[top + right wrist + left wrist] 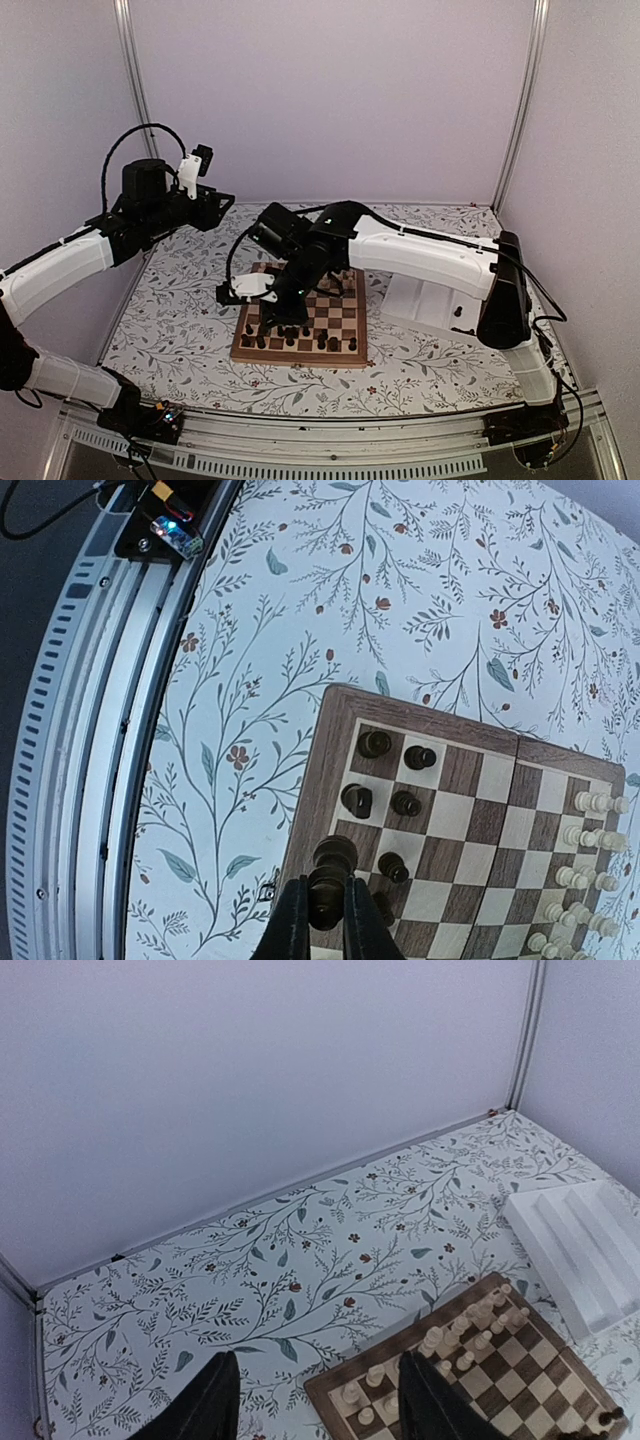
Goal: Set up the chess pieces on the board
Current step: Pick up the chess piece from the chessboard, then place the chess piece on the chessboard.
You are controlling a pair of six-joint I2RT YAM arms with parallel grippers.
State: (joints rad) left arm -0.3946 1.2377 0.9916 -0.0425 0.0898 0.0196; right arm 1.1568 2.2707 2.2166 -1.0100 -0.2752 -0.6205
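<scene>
The board [330, 730] [300, 352] lies on the flowered table, and the top view shows it under my right arm. Several dark chess pieces [406, 803] stand on its two near rows from the left corner to the right. My right gripper [325, 910] is shut on another dark piece [333, 865], held tilted just above the board's near-left edge; from above the gripper [272, 305] hangs over that corner. My left gripper [315, 1400] is open and empty, raised high at the left [215, 208], well clear of the board [520, 1400].
Pale chessmen [590, 840] fill the board's far rows [450, 1340]. A white ridged tray [580, 1250] sits right of the board, partly under my right arm [425, 300]. The table's metal rail [90, 730] runs along the near edge.
</scene>
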